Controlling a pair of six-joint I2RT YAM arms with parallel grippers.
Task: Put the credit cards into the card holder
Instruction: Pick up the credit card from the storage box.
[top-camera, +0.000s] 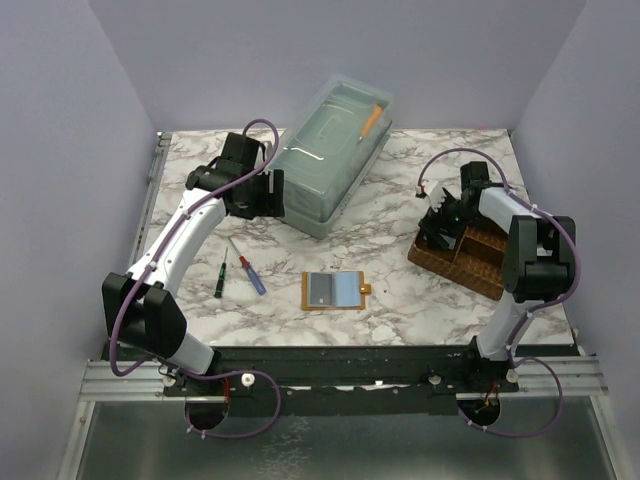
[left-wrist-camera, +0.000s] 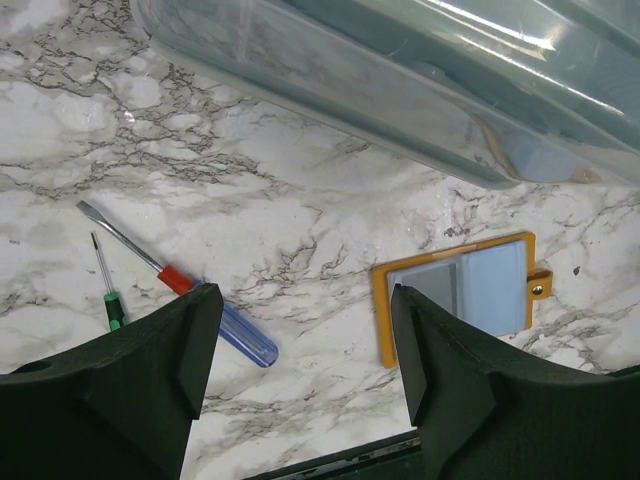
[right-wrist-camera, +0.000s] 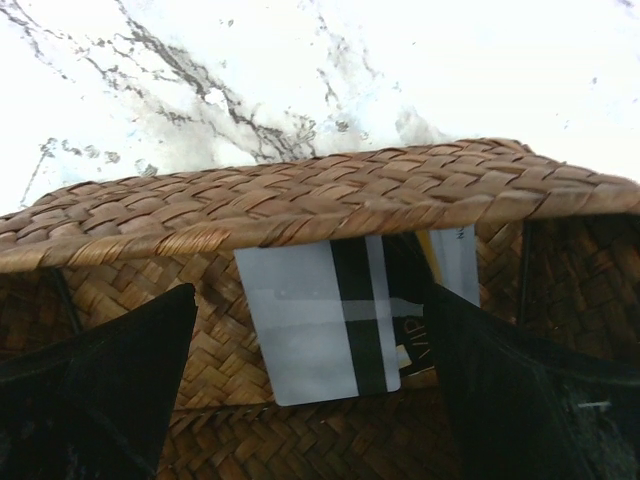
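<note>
The cards (right-wrist-camera: 300, 330) stand in the tray (right-wrist-camera: 300, 195), leaning on its woven inner wall. The front one is grey with a dark stripe. Behind it I see only parts: a dark card with some letters, a yellowish edge, and a pale card whose right side goes behind a finger. I cannot count how many there are. The wrist view does not show which compartment it is, but in the top view a grey card shows in the left one.

The right claw (right-wrist-camera: 310, 300) is released. Its fingers stand wide on both sides of the grey card, with a gap at each side, and they grasp nothing.

The holder (top-camera: 335, 290) lies open and flat on the marble table (top-camera: 400, 300), near the middle, with the grey and light-blue panels up and the snap tab at its 3 o'clock. No card is in it. The tray is at about 2 o'clock from the holder, well apart.

At 9 o'clock from the holder lie two screwdrivers (top-camera: 250, 272), apart from it. At 12 o'clock is a clear plastic box (top-camera: 330, 160) with something orange inside, too blurred to name.

The left claw (left-wrist-camera: 305, 300) hangs just beside the box, also released, with nothing between its fingers.
</note>
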